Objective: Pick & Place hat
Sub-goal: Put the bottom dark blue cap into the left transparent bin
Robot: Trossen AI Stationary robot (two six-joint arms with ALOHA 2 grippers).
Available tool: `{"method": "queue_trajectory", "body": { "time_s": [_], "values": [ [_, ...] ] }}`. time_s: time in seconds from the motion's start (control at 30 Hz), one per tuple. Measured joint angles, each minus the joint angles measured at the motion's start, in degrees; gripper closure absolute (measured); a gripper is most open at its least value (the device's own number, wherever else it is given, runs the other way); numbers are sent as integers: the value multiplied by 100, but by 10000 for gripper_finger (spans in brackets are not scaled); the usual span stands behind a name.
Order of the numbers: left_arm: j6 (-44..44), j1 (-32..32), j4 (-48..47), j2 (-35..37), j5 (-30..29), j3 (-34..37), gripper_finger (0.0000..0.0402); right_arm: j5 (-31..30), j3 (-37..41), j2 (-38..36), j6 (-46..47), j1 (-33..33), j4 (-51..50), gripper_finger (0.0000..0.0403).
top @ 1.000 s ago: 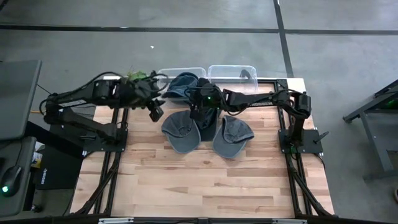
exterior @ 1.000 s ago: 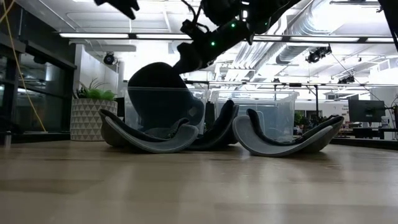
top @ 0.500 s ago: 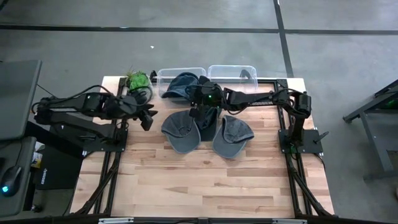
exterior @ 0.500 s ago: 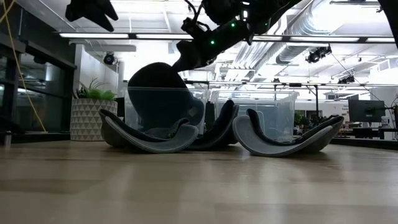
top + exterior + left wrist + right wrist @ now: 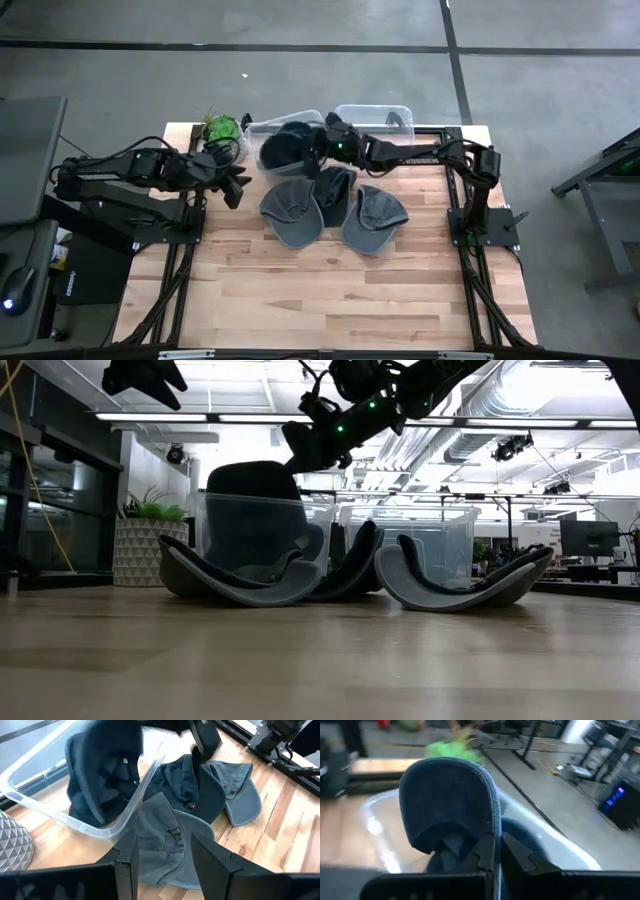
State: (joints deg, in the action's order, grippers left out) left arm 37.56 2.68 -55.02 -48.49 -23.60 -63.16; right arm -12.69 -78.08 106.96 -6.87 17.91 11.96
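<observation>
A dark blue hat (image 5: 288, 150) sits in the left clear bin (image 5: 258, 128) at the table's far edge. My right gripper (image 5: 320, 140) reaches over that bin and is shut on the hat's brim (image 5: 447, 795). On the table in front of the bins lie three more hats: a grey one (image 5: 290, 212), a dark one (image 5: 336, 188) and a grey-blue one (image 5: 376, 220). My left gripper (image 5: 232, 190) hovers open at the left of the hats, with nothing between its fingers (image 5: 207, 865). My right gripper pinches the brim's edge (image 5: 492, 827) between its two fingers, reaching in from the table's right and slanting down. The brim stands up beyond the fingertips. The hat's crown (image 5: 283, 155) stays inside the bin.
A second clear bin (image 5: 375, 118) stands to the right of the first. A potted plant (image 5: 221, 128) is at the far left corner. The table's near half is bare wood (image 5: 330, 290). Black frame rails (image 5: 178, 280) run along both sides.
My right gripper has swung from above the hats on the table toward the far edge and has taken hold of the hat in the left bin. That hat's shape has shifted and the bin has skewed a little. My left gripper has drawn back toward the table's left.
</observation>
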Motion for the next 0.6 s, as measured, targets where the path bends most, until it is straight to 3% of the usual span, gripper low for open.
{"method": "queue_trajectory", "body": {
  "time_s": [0.2,0.6],
  "values": [
    [-18,0,-1,0,50,-1,273,-46,-324,-2,758,354,-373,397],
    [-21,-4,-46,0,47,-4,273,829,-419,389,1431,546,-808,400]
  ]
}}
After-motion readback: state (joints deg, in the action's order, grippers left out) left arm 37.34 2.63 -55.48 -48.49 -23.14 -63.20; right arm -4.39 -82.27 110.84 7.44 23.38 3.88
